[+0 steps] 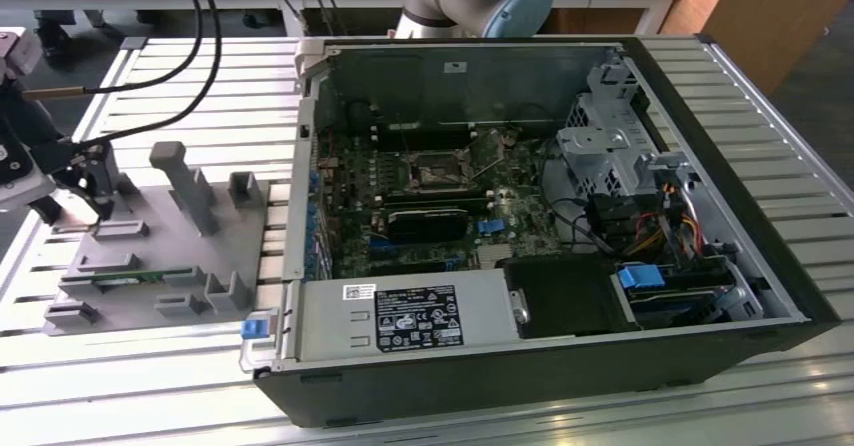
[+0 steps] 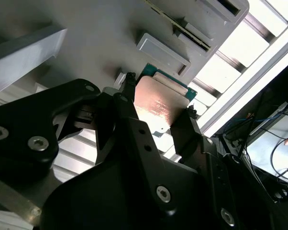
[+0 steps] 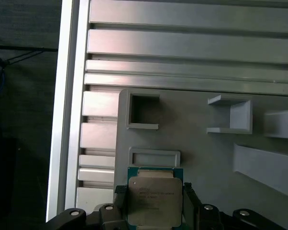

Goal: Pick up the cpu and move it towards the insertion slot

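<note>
The cpu [image 3: 155, 201], a flat square chip with a silvery top and a green edge, sits between my gripper's black fingers [image 3: 121, 195] in both wrist views. My gripper [image 2: 158, 109] is shut on the cpu [image 2: 159, 101], one finger on each of two opposite sides. It hangs over the grey plastic tray [image 1: 174, 251] at the exterior view's left, where my gripper [image 1: 83, 188] stands. The insertion slot [image 1: 438, 173] is a small square socket on the motherboard inside the open computer case, well off toward the exterior view's right.
The tray [image 3: 196, 158] carries upright grey posts [image 1: 184, 181], rectangular recesses [image 3: 143, 111] and a green memory stick [image 1: 134, 276]. The black computer case [image 1: 561, 366] lies open on the slatted metal table [image 1: 160, 366], with cables, a drive cage and a power supply inside. Black cables [image 1: 200, 26] hang above the tray.
</note>
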Controlling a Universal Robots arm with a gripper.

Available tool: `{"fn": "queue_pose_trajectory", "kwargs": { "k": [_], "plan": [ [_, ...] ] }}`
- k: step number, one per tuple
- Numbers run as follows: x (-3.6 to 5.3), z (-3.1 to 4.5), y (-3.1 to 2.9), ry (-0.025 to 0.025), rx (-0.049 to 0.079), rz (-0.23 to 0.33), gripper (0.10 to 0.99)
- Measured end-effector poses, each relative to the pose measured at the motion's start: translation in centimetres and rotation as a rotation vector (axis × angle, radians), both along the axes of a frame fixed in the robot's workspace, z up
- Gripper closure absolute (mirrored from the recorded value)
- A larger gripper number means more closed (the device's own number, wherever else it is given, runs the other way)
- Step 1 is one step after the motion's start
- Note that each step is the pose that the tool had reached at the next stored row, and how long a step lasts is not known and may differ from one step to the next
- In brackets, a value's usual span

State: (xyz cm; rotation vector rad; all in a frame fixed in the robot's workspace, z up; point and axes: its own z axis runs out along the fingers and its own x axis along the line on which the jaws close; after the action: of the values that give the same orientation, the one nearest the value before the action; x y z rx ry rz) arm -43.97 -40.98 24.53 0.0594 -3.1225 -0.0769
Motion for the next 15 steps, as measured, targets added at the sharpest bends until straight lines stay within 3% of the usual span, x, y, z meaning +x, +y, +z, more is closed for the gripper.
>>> {"fn": "queue_pose_trajectory", "kwargs": {
  "k": [15],
  "plan": [
    [0.00, 1.59, 0.02, 0.0000, 0.000, 0.000, 0.541]
  ]
}}
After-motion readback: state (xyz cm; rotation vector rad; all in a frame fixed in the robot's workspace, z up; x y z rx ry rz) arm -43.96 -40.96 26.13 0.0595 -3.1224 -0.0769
